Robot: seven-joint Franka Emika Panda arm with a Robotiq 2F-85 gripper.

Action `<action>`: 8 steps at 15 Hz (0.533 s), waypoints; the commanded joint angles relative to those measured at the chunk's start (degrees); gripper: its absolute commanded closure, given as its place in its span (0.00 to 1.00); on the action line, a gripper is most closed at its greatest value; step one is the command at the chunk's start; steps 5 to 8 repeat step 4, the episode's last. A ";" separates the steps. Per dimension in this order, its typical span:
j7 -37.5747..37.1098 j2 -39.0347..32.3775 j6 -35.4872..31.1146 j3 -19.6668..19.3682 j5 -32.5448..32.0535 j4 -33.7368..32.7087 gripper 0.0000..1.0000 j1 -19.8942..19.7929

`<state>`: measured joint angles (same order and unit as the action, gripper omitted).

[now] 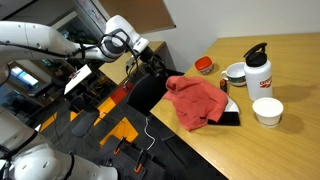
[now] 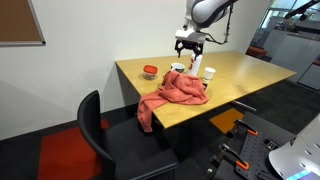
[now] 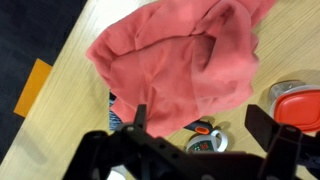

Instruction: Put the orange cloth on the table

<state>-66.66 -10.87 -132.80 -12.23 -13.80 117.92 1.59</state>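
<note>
The orange cloth [image 1: 195,100] lies crumpled on the wooden table [image 1: 290,150] near its edge. In an exterior view, part of the cloth [image 2: 172,95] hangs over the table's [image 2: 240,75] front edge. In the wrist view the cloth [image 3: 180,55] fills the upper middle. My gripper [image 3: 200,125] is open and empty, its two dark fingers spread apart above the table beside the cloth. It hangs in the air above the table near the cloth in both exterior views [image 1: 150,57] [image 2: 190,45].
A white bottle with a black cap [image 1: 258,70], a white cup [image 1: 267,110], a bowl [image 1: 235,72] and a red dish [image 1: 203,65] stand near the cloth. A small mug [image 3: 205,137] sits under the gripper. A black chair [image 2: 95,130] stands at the table's edge.
</note>
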 commanded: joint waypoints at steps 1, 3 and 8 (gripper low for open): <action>-2.85 5.60 7.24 1.85 -3.54 1.65 0.00 -0.05; -3.21 6.96 9.63 3.13 -3.79 1.52 0.00 -0.51; -2.93 7.50 9.63 3.66 -3.77 1.72 0.00 -0.71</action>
